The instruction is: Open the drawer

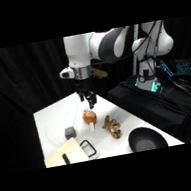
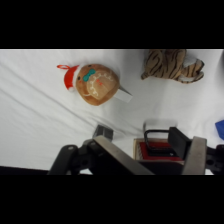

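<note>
On the white table a round brown plush toy with a red cap lay near the middle, off to one side of the arm's tool. Just beside it lay a striped tiger plush, and a black bowl sat at the near right edge. A small grey cube stood to the left of the round toy, between it and the cabinet.

The pale wooden cabinet sat at the near left corner, cut by the picture's edge. The drawer showed its reddish front in the wrist view, with the black loop handle sticking out toward the toys.

The gripper hung high above the table, well apart from the handle. In the wrist view its 2 fingers stood spread, with the handle seen between them far below; they held and touched nothing.
</note>
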Robot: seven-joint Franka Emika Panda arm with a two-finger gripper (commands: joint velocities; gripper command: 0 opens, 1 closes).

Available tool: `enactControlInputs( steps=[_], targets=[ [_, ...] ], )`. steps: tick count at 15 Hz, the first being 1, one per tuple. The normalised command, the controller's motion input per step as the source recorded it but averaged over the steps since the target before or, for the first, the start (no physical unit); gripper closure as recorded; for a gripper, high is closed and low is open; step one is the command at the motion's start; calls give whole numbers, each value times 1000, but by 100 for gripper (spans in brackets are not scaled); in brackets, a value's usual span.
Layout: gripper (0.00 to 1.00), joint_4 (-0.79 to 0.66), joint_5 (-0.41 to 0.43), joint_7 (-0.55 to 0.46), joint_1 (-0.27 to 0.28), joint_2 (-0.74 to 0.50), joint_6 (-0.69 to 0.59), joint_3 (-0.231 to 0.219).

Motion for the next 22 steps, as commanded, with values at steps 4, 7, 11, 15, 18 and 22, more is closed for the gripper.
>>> enactControlInputs(
  steps=[4,7,11,15,18,22],
  targets=[
    [0,38,1,10,-10,29,-17,14],
    [0,110,46,-24,-10,80,-36,21],
    [0,205,118,-75,-10,142,-29,39],
    [0,239,128,-82,15,152,-25,55],
    [0,239,135,-96,27,168,-33,46],
    [0,256,132,-103,28,196,-54,29]
  ],
)
